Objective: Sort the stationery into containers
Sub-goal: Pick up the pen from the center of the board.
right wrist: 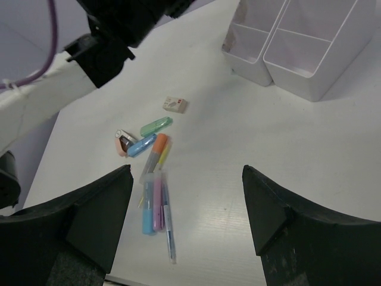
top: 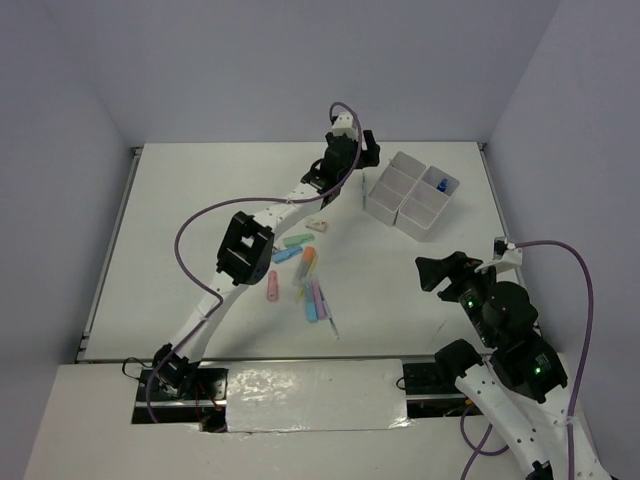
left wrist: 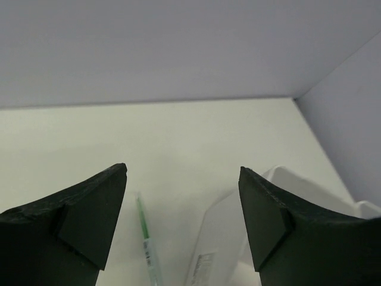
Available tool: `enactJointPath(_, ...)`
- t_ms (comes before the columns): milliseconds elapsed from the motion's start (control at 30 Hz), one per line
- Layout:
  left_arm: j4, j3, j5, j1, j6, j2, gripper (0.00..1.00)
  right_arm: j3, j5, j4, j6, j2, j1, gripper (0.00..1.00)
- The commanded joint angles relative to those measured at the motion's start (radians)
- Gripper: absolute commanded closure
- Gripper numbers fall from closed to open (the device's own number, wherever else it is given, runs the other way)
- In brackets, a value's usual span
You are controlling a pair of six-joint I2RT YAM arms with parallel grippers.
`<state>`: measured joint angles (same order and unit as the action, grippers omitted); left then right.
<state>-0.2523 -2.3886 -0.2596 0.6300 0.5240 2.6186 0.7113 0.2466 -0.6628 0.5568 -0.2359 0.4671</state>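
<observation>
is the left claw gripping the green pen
No, the left claw stands open and the green pen lies on the table beside the tray.

White table (top: 190,190), plain wall (top: 300,60) behind (pale grey); glossy white sheet (top: 310,395) along near edge.

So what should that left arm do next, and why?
Probably lower the left end effector onto the thin green pen and close on it. Its jaws stand open and empty, and the pen lies on the table between them, just beside the white tray rather than in a compartment.
</observation>
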Motion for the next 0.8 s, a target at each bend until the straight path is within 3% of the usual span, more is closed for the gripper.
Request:
enactJointPath(0, -0.016, -0.052, 0.011, -0.007, 0.021, 0.052, 0.13, 0.045, -0.004, -0.026, 0.0, 0.017, 0.002, 0.19)
enactJointPath(433, -0.007, -0.043, 0.057, -0.004, -0.028, 0.11, 0.24, 0.048, -0.018, -0.035, -0.005, 0.024, 0.002, 0.19)
enactJointPath(767, 0.065, -0.044, 0.089, 0.0, -0.084, 0.127, 0.23, 0.051, -0.027, -0.043, -0.008, 0.033, 0.002, 0.19)
